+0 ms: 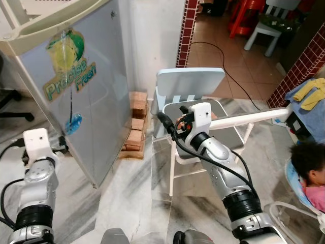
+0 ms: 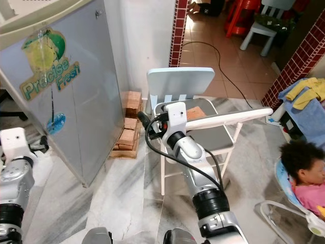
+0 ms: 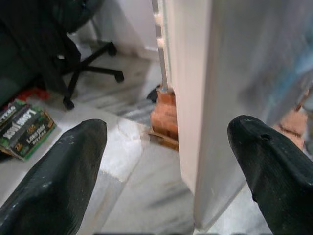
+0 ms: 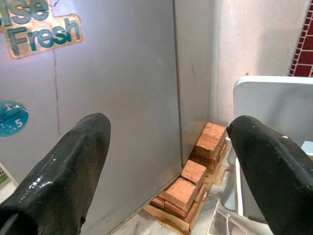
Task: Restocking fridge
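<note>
Here the fridge [image 1: 76, 96] stands on the robot's left, its grey door front with the "Precise Fresh" sticker [image 1: 68, 71] turned toward the camera. A stack of bricks [image 4: 193, 188] lies on the floor just beside its far corner, against the white wall.

The right gripper [image 4: 168, 161] is raised in front of the folding chair [image 1: 195, 119], its two black fingers spread wide and holding nothing, and they look toward the fridge panel and the bricks. The left gripper [image 3: 166, 171] hangs low near the fridge's near edge, fingers likewise apart and empty; beyond it lie a green carton [image 3: 24, 127] on the floor and the base of an office chair [image 3: 85, 73].

Likely the step in hand is opening the door wider, since no stock is held yet. To do it well, the robot should draw the door open by its near edge with the left gripper, keeping the right arm tucked clear of the chair back. A person [image 1: 312, 168] sits low at the right, so any turn should be slow and the right elbow kept in
</note>
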